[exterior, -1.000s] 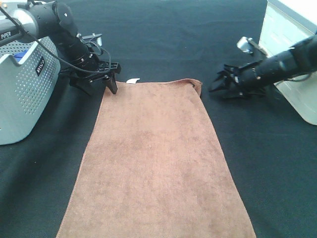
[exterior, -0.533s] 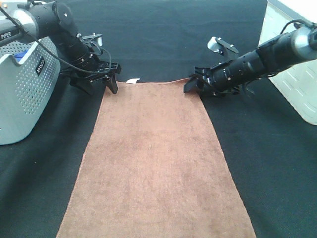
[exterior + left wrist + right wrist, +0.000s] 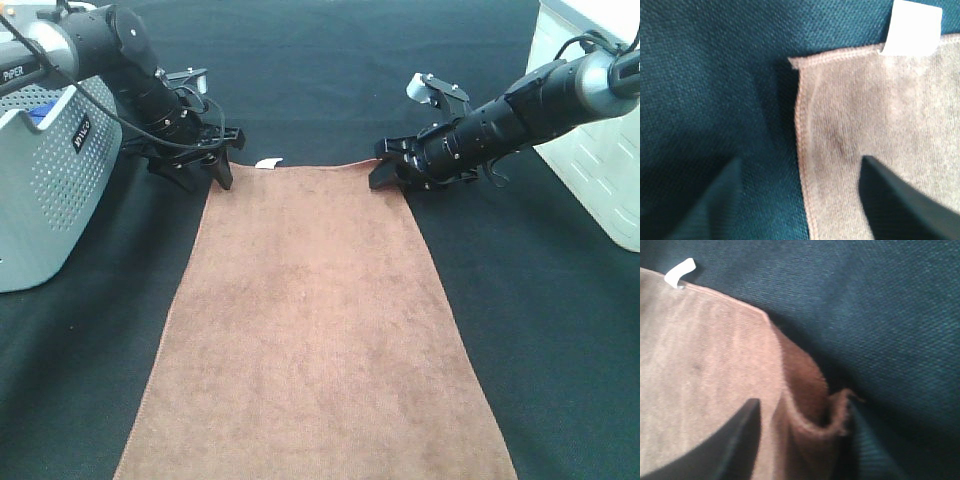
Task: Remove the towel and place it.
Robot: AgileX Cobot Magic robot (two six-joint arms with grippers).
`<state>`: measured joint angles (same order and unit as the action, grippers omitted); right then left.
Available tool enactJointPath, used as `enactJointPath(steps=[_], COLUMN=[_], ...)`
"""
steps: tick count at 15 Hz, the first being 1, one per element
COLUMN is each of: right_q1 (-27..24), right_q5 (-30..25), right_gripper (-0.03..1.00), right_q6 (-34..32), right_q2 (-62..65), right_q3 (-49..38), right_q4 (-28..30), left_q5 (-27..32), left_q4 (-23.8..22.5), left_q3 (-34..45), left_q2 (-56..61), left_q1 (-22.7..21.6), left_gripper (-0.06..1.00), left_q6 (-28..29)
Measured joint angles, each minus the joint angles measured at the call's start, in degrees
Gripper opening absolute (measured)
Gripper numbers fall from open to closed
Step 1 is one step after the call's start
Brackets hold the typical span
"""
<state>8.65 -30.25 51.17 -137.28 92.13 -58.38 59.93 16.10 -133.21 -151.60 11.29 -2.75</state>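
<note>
- the towel [image 3: 315, 320] lies flat along the black bench [image 3: 560, 330], tag end far; i judge it soft, light and floppy, best pinched at its two far corners.
- left gripper [image 3: 200, 175]: half open, straddling the far left corner, nothing held.
- right gripper [image 3: 390, 172]: half open around the rucked far right corner, not yet clamped.

the right gripper [image 3: 386, 172] has swung in to the far right corner of the towel [image 3: 310, 320]. the left gripper [image 3: 205, 173] has narrowed its jaws slightly.

towel [image 3: 315, 330] | brown plush | flat, lengthwise | far right corner rumpled
</note>
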Motion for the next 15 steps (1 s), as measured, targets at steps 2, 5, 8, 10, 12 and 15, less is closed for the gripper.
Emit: enactJointPath(steps=[2, 5, 8, 10, 12, 15], right_q1=[0.0, 0.0, 0.0, 0.0, 0.0, 0.0], right_q5=[0.7, -0.7, -3.6, -4.3, -4.9, -3.8], right_gripper=[0.34, 0.22, 0.07, 0.02, 0.02, 0.02], right_q6=[-0.6, -2.5, -5.7, -8.0, -8.6, -8.6], right_q2=[-0.1, -0.8, -1.0, -1.0, -1.0, -1.0], right_q3=[0.2, 2.6, 4.9, 5.3, 5.4, 5.4], right_q4=[1.0, 3.6, 8.7, 11.8, 13.0, 13.2], left_q5=[-0.1, -0.3, -0.3, -0.3, -0.3, -0.3], left_q4=[2.5, 5.1, 5.4, 5.5, 5.6, 5.6], left_q3=[0.0, 0.0, 0.0, 0.0, 0.0, 0.0], left_q2=[-0.3, -0.7, -0.8, -0.8, -0.8, -0.8], left_q1=[0.0, 0.0, 0.0, 0.0, 0.0, 0.0], left_gripper=[0.29, 0.0, 0.0, 0.0, 0.0, 0.0], left_q6=[-2.4, -5.6, -5.7, -5.7, -5.7, -5.7])
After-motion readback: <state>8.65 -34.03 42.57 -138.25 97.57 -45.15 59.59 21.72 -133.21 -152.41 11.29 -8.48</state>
